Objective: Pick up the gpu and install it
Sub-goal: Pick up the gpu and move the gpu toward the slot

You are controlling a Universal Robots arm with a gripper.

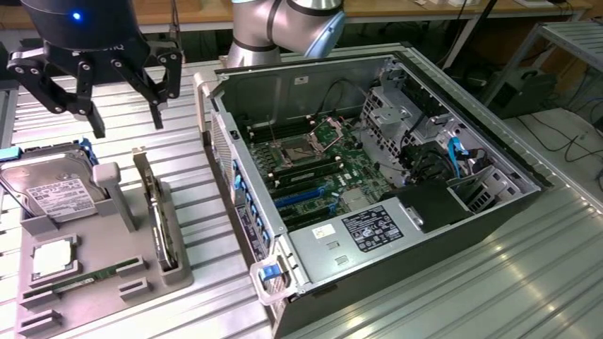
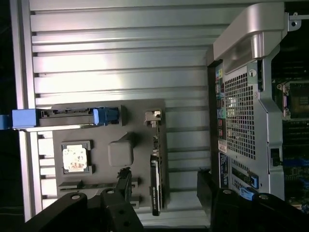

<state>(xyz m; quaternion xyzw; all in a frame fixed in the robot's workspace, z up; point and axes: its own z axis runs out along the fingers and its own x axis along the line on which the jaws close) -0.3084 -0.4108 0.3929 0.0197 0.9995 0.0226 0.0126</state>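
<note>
gripper (exterior view): the gripper (image 1: 127, 127) hangs above the ribbed counter (image 1: 188, 141), its fingers spread wide with nothing between them.
gpu (exterior view): the gpu (image 1: 162, 226) stands on its edge in a slot of the grey holder (image 1: 94, 244), below the gripper and apart from it.
holder (exterior view): it also carries a hard drive (image 1: 52, 191), a processor (image 1: 52, 258) and a memory stick (image 1: 85, 279).
computer case (exterior view): the computer case (image 1: 282, 92) lies open on the exterior view's right of the holder, motherboard (image 1: 311, 162) bare.
gpu (wrist view): seen edge-on in its slot, between the two dark fingers (image 2: 116, 208), untouched.
computer case (wrist view): its perforated rear panel sits beside the holder.
</note>
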